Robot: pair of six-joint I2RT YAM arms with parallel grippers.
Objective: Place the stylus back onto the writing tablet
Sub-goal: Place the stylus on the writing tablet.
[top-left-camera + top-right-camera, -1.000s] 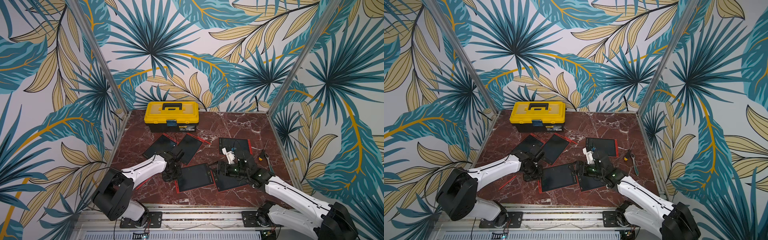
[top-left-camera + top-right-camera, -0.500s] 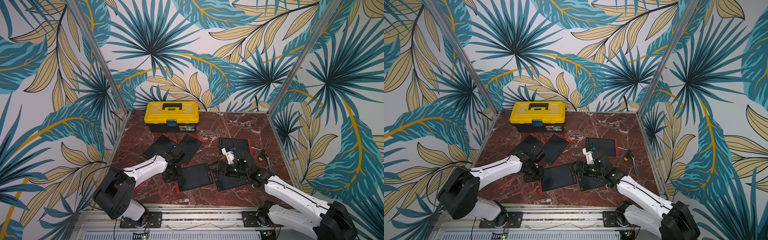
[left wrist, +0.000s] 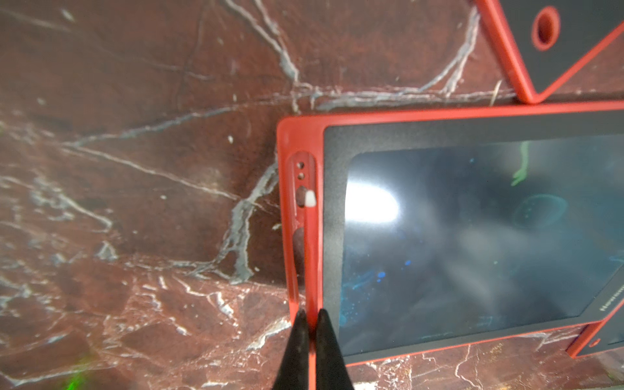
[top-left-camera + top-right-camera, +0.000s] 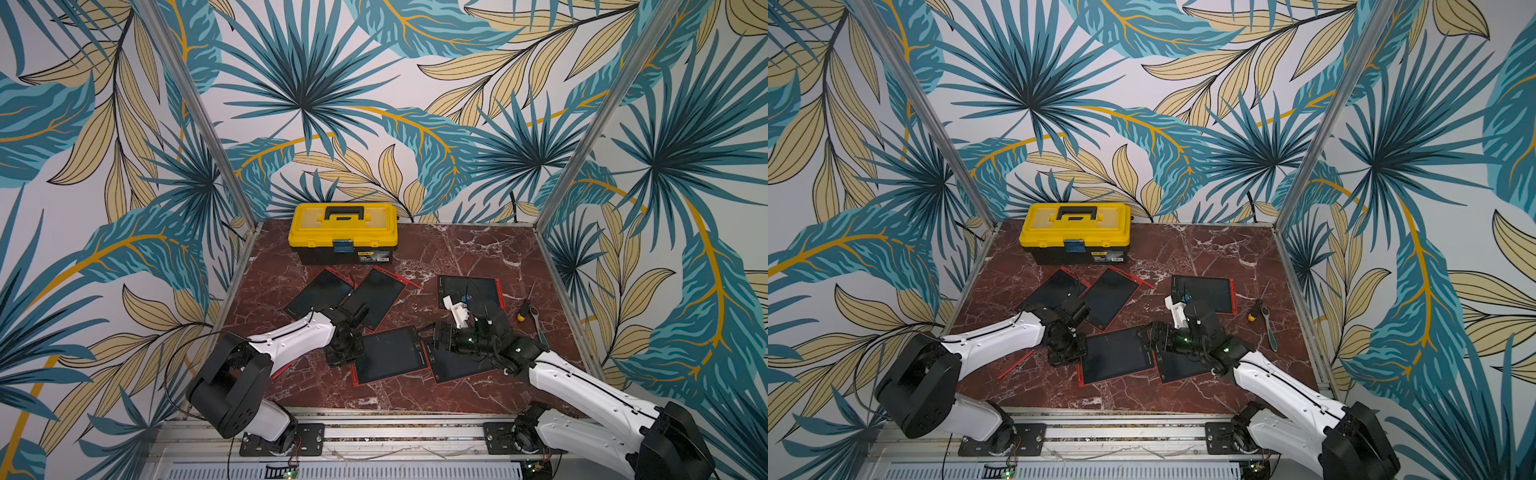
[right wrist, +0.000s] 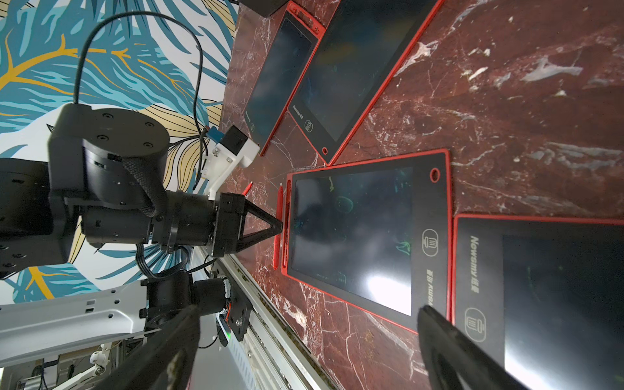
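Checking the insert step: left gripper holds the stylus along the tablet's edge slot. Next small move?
Probably lower the stylus straight into the slot: the left gripper is shut on it, lined along the red edge of the tablet, seemingly not seated yet.

**Left arm** [image 4: 286,347]: white link running from the black base joint at lower left of both top views toward frame centre, with the wrist bent downward.

**Left tool** [image 4: 345,358]: aimed steeply down at the bench [image 4: 457,249]. Its black fingers [image 3: 299,341] are pressed together at the lower centre of the left wrist view, pinching a thin red stylus [image 3: 309,256].

**Right arm** [image 4: 582,384]: white link running from lower right, stretched low toward frame centre.

**Right tool** [image 4: 441,337]: held low and near level, jaws spread wide. Its fingers [image 5: 449,347] sit along the lower edge of the right wrist view.
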